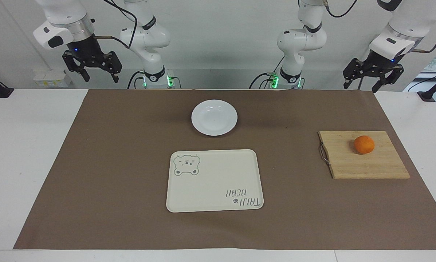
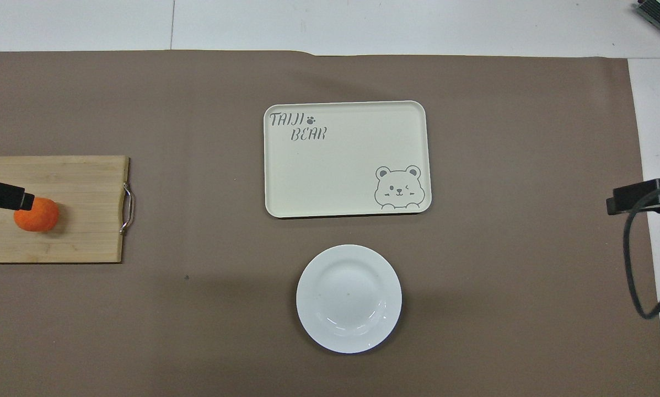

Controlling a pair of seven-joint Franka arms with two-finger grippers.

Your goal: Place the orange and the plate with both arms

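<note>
With both grippers hanging open, I'm seeing nothing gripped.
Orange [image 1: 364,144] is rolling-prone, taking its sides; glossy plate [image 1: 214,117] is slippery, taking its rim.

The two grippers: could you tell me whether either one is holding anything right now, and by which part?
Nothing is held. The left gripper and right gripper hang open and empty; the orange lies on the cutting board, the plate on the mat.

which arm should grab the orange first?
Left, probably. The orange sits on the cutting board at the left arm's end, with the left gripper raised nearby; the right gripper hangs at the other end.
</note>
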